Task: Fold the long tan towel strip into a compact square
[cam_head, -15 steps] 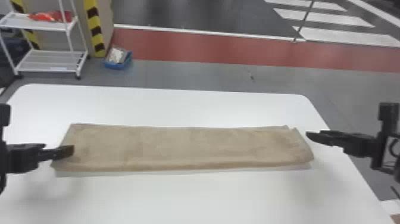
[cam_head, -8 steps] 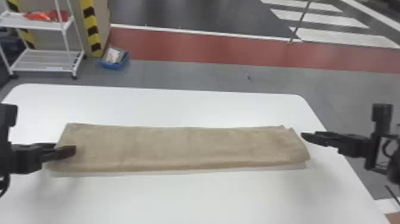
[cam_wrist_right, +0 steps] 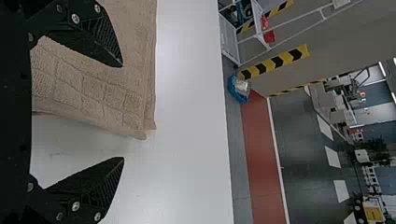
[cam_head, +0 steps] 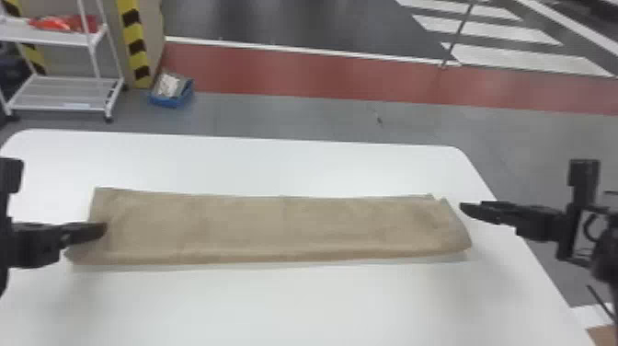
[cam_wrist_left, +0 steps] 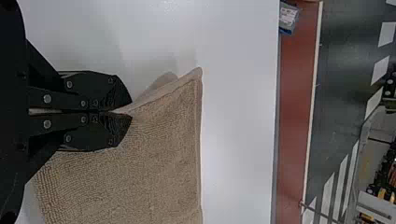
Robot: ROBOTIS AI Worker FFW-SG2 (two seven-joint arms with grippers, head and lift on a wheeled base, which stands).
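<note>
So the long tan towel strip [cam_head: 276, 225] is laid out lengthwise from left to right across the white table [cam_head: 276, 303], kind of a flat band with a few soft wrinkles in it. Its left end is held by the left gripper [cam_head: 99, 231]. In the left wrist view, the fingers are closed right up together and a bit of the edge is pinched at the tips, so the cloth is drawn into a slanted ridge there.

The right gripper [cam_head: 469, 210] is held just beside the other end. In the right wrist view its fingers are spread wide apart and nothing is gripped. One of them is seen over the cloth, the other over bare tabletop, and the towel's corner is seen in the gap between them. Whether the cloth is touched by that upper finger can't really be told. Stacked layers are shown at this end, edges not quite lined up, with a grid pattern in the weave.

Behind the table, a white shelf cart [cam_head: 64, 92] is parked on the left with something red [cam_head: 60, 23] on its upper shelf. A blue bin [cam_head: 172, 99] is set on the floor by a yellow-and-black striped post [cam_head: 136, 46].
</note>
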